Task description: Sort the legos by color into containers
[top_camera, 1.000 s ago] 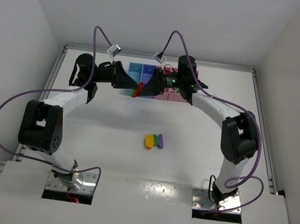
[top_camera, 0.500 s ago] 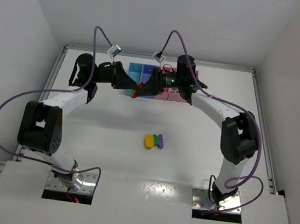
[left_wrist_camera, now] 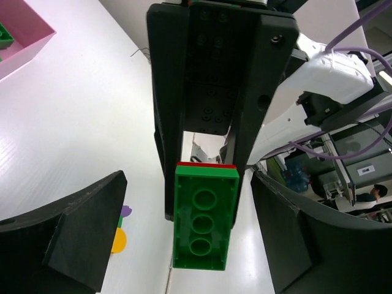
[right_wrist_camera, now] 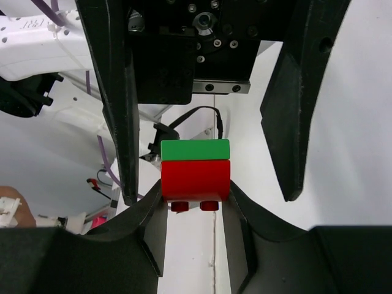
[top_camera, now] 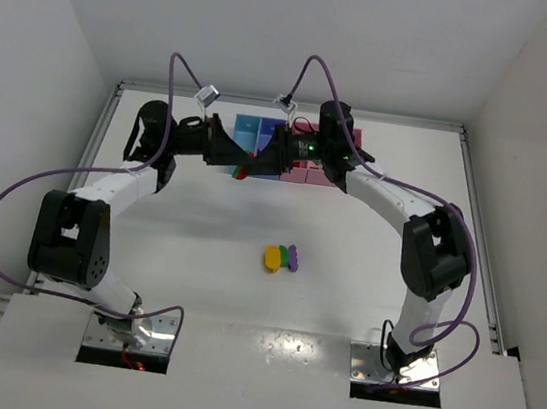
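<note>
Top external view: both arms reach to the far side of the surface [top_camera: 200, 225], their tools meeting tip to tip near the containers [top_camera: 252, 125].
Left tool [top_camera: 235, 162]: released, fingers [left_wrist_camera: 79, 236] spread wide on either side of the clump, apart from it.
Right tool [right_wrist_camera: 196, 211]: clenched on the red-and-green clump [right_wrist_camera: 195, 171], the red brick between its pads and the green brick stuck to it.
Clump place: in the air between the two tools.
Loose legos [top_camera: 281, 257]: yellow, green and purple, lying together mid-surface, well apart from both tools.
</note>
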You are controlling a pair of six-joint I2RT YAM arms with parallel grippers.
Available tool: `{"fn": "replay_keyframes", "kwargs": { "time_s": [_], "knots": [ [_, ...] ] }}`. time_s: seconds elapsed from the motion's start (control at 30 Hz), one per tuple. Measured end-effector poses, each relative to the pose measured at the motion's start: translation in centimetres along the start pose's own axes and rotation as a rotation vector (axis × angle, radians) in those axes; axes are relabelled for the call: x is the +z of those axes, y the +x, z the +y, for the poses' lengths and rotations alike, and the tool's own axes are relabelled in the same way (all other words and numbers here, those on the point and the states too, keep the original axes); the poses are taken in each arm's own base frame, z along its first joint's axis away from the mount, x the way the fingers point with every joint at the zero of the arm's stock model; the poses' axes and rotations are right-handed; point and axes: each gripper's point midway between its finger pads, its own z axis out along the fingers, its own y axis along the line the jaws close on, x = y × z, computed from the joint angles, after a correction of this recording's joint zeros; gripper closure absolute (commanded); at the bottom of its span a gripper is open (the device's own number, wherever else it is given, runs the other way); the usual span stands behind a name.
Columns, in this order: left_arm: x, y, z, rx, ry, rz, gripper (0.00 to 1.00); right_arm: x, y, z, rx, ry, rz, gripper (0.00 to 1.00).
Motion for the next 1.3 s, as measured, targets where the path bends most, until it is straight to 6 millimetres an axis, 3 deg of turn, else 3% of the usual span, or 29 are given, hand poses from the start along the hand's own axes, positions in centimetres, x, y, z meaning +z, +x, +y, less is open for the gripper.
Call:
{"fn": "replay_keyframes", "kwargs": {
  "time_s": [0.2, 0.3, 0.33, 0.43, 0.63, 0.8, 0.83, 0.9, 0.93, 0.97, 1.13, 1.3],
  "knots": [
    [-0.2, 0.1, -0.4, 0.017, 0.002, 0.001, 0.17, 0.0, 0.1, -0.1, -0.003, 0.0, -0.001, 1.0],
    [-0.4, -0.1, -0.5, 0.026, 0.0, -0.003, 0.24, -0.2, 0.3, -0.1, -0.002, 0.003, -0.001, 1.0],
    [-0.4, -0.1, -0.5, 0.027, 0.001, -0.003, 0.31, -0.3, 0.4, -0.1, 0.001, 0.004, 0.0, 1.0],
    [-0.5, 0.1, -0.6, 0.026, 0.0, -0.002, 0.4, -0.4, 0.7, 0.0, 0.002, 0.006, 0.001, 1.0],
    [-0.6, 0.4, -0.6, 0.02, 0.002, 0.004, 0.54, -1.0, 0.7, 0.1, 0.005, 0.016, -0.006, 1.0],
    [-0.6, 0.6, -0.7, 0.022, 0.008, 0.012, 0.57, -1.2, 1.0, -0.1, 0.011, 0.026, -0.007, 1.0],
    [-0.6, 0.7, -0.7, 0.02, 0.008, 0.013, 0.61, -1.2, 1.0, 0.0, 0.012, 0.027, -0.006, 1.0],
    [-0.6, 0.8, -0.9, 0.023, 0.015, 0.021, 0.79, -1.4, 1.2, 0.0, 0.014, 0.033, -0.008, 1.0],
    [-0.5, 0.9, -1.0, 0.029, 0.017, 0.021, 0.94, -1.5, 1.3, 0.0, 0.013, 0.035, -0.008, 1.0],
    [-0.5, 0.9, -1.0, 0.031, 0.018, 0.021, 0.98, -1.6, 1.3, 0.1, 0.012, 0.036, -0.009, 1.0],
    [-0.5, 0.9, -1.1, 0.039, 0.019, 0.019, 1.0, -2.1, 1.5, 0.2, 0.0, 0.048, -0.01, 1.0],
    [-2.3, -0.6, 0.0, 0.035, -0.028, -0.042, 1.0, -6.5, 0.7, -1.0, -0.002, 0.13, -0.058, 1.0]
  ]
}}
